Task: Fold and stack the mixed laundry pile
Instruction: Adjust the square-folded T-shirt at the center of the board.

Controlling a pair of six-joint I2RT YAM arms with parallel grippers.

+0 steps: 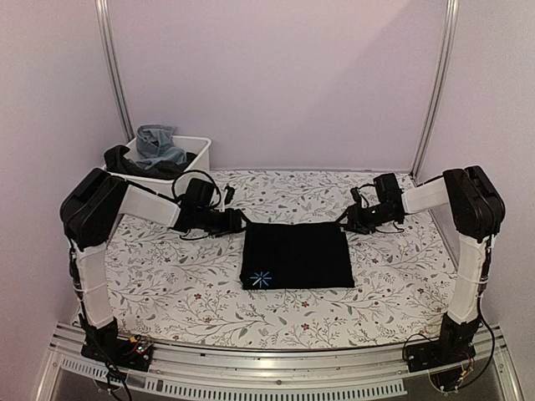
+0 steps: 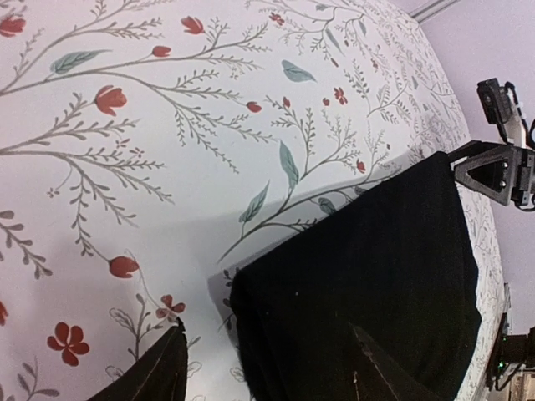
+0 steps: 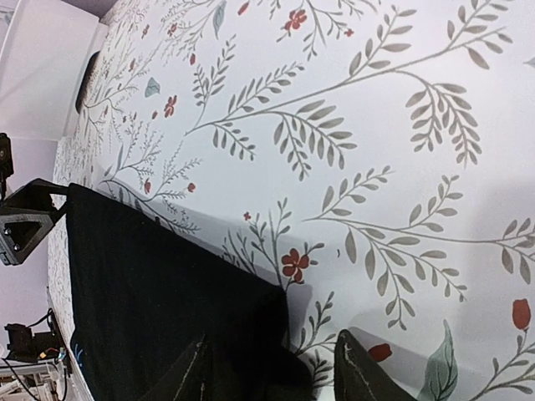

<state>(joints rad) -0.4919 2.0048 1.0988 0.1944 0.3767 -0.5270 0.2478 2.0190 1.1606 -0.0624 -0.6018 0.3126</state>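
Note:
A black cloth (image 1: 297, 251), folded into a flat square with a small pale star mark near its front left corner, lies in the middle of the table. My left gripper (image 1: 240, 222) is low at its far left corner, my right gripper (image 1: 344, 222) at its far right corner. In the left wrist view the cloth (image 2: 368, 267) has one corner lying between the wide-apart fingers (image 2: 155, 368) of my open left gripper (image 2: 267, 372). The right wrist view shows the cloth (image 3: 159, 284) with its corner between the parted fingers (image 3: 361, 374) of my open right gripper (image 3: 276, 374). Neither pinches it.
A white bin (image 1: 197, 150) stands at the back left, holding light blue denim jeans (image 1: 159, 144) and dark clothes (image 1: 125, 161). The floral tablecloth (image 1: 167, 276) covers the table, and pale walls close in at the back and sides.

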